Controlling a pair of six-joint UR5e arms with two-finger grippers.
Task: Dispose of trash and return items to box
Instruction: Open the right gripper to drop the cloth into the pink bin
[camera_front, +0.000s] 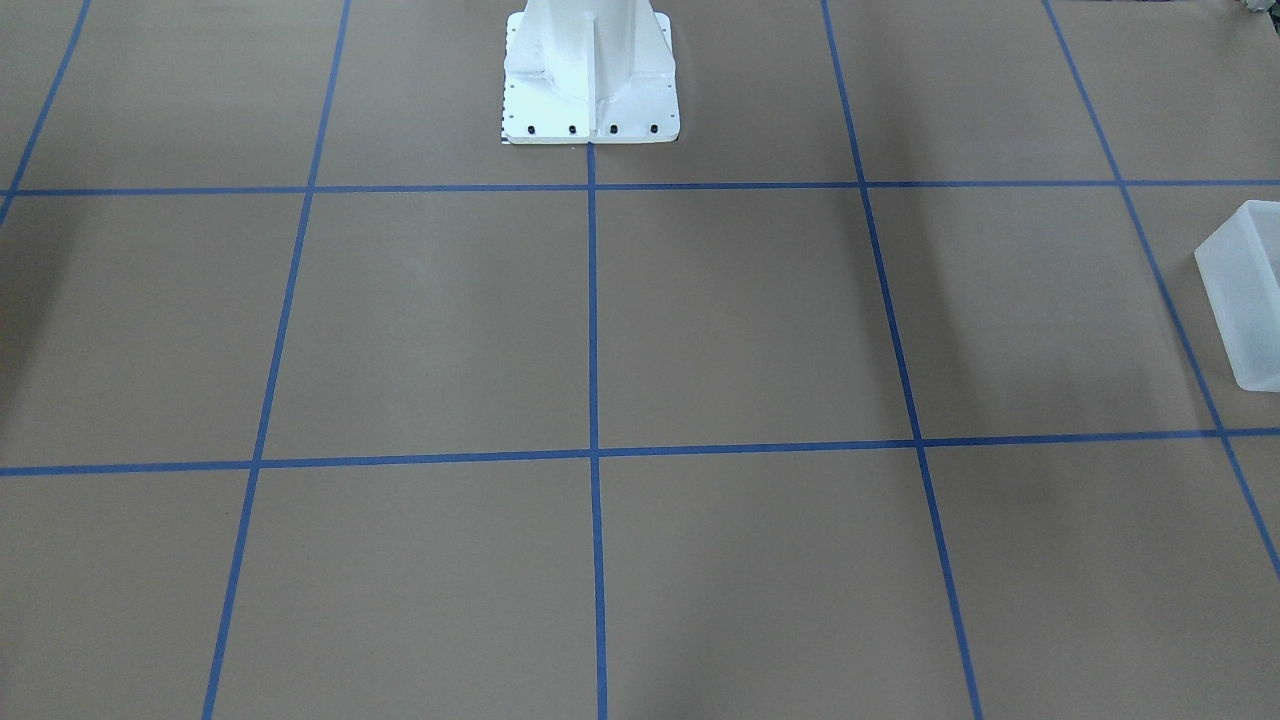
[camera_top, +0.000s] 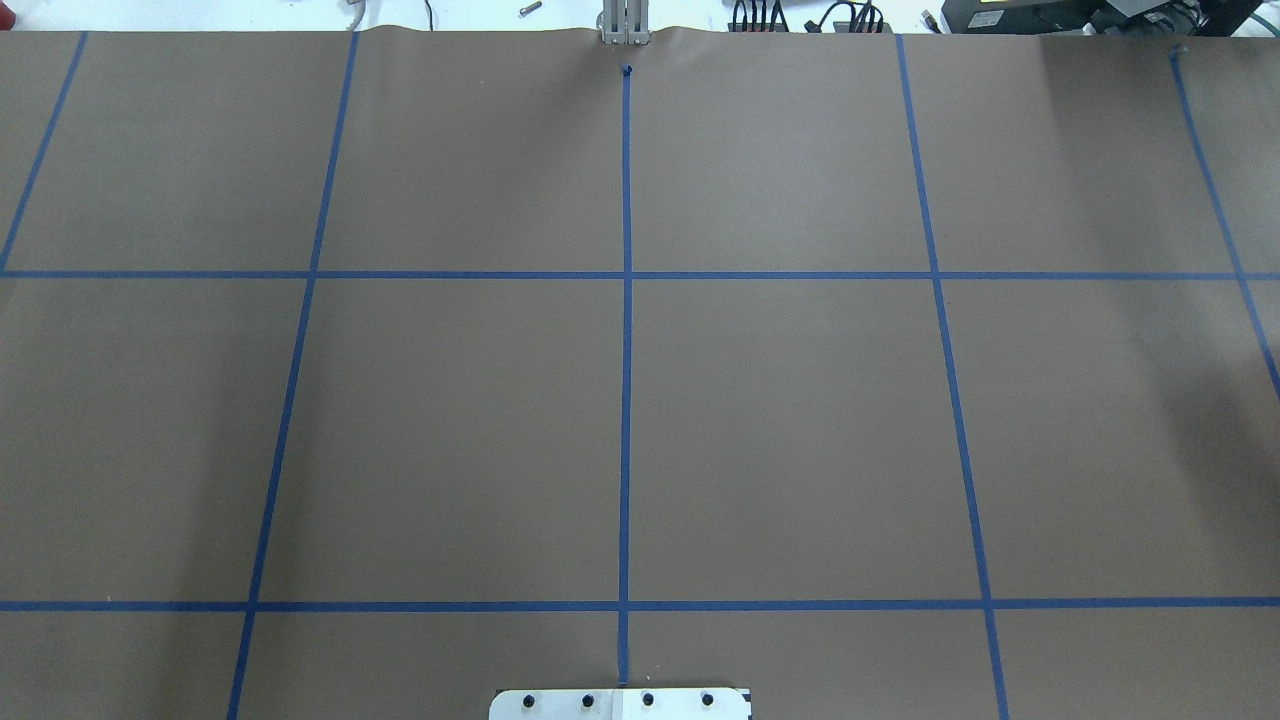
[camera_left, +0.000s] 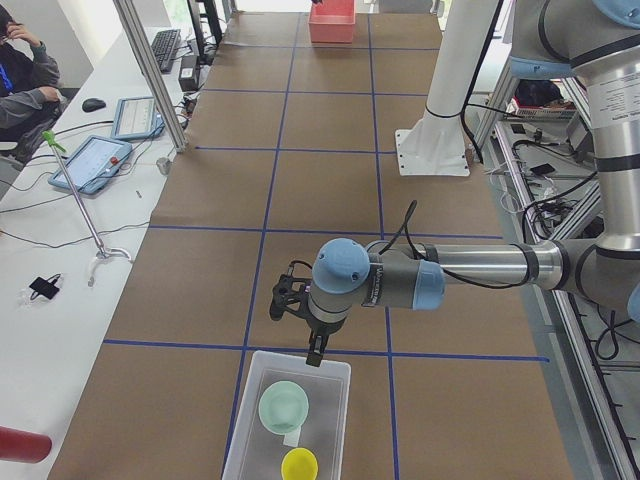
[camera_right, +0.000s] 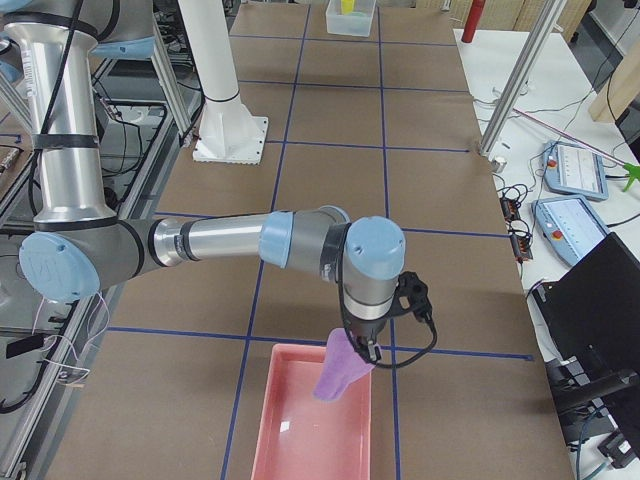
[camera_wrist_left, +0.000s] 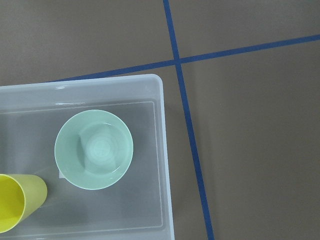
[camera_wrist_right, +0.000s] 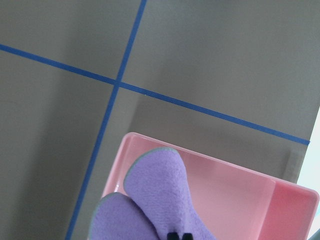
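The box (camera_left: 330, 385), a frosted white bin, holds the items: a mint-green bowl (camera_wrist_left: 94, 149) and a yellow cup (camera_wrist_left: 12, 202), both upright. The near arm's left gripper (camera_left: 315, 352) hangs just above the box's far rim; I cannot tell whether it is open or shut. No fingers appear in the left wrist view. At the table's other end, my right gripper (camera_wrist_right: 179, 235) is shut on a purple cloth (camera_wrist_right: 155, 195), the only thing in view that could be trash. The cloth dangles over a pink bin (camera_right: 300, 440).
The robot's white pedestal (camera_front: 590, 75) stands at the table's middle edge. Blue tape lines grid the brown paper cover. A side bench with tablets (camera_left: 90, 160), a clamp stand and cables runs along the operators' side, where a person (camera_left: 25, 70) sits.
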